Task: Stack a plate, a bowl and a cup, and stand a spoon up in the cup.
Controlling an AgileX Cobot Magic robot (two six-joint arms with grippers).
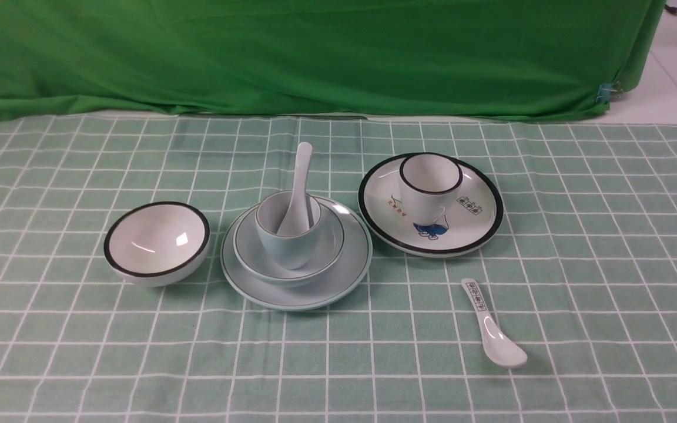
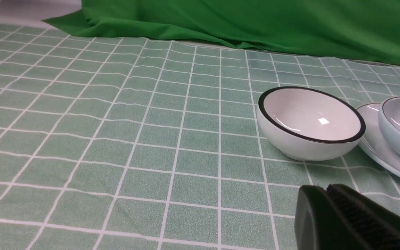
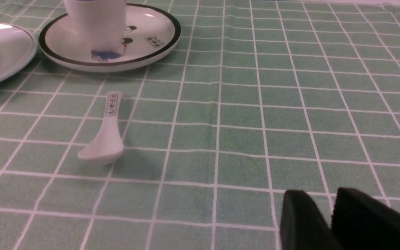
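Nearest me the left gripper (image 2: 328, 190) sits pressed shut on nothing and the right gripper (image 3: 332, 205) slightly parted, also empty, while the spoon (image 1: 298, 187) stands in the cup (image 1: 289, 230) on the bowl (image 1: 289, 252) and plate (image 1: 296, 291), so the stacking looks finished.

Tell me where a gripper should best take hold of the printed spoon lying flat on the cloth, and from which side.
Probably the handle of the printed spoon, near its middle, coming straight down from above with the jaws across its width. It lies flat on the checked cloth, handle toward the drawn plate; the handle is narrow and straight, the scoop wide and rounded. Nothing crowds it.
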